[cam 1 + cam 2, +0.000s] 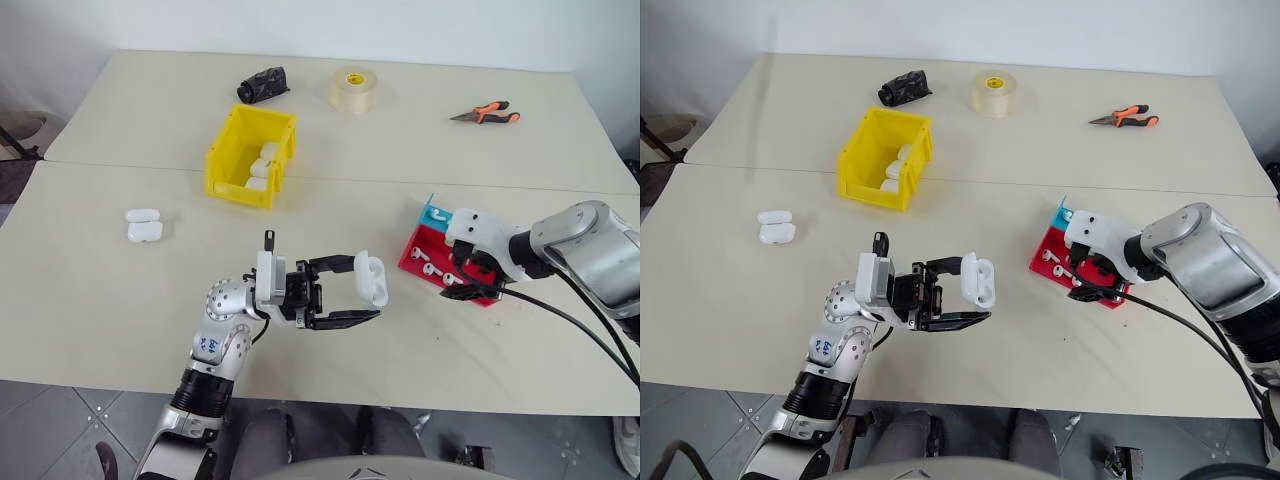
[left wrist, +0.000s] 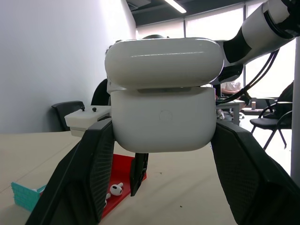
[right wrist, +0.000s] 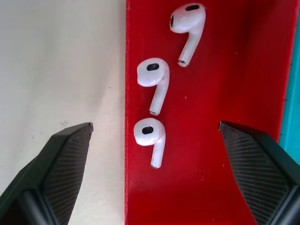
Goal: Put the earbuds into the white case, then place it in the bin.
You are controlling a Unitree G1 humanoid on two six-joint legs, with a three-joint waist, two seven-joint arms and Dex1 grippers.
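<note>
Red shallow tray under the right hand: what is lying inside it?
Three tiny white stemmed earbuds lie on the red shallow tray's floor, apart from each other. In the head views the right hand hides part of the tray, so more cannot be excluded.

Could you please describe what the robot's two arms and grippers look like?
Both arms are silver-grey metal with black joint sections. The left gripper and right gripper each have two black, carbon-weave-textured fingers on a white wrist housing. Black cables trail from the right wrist.
</note>
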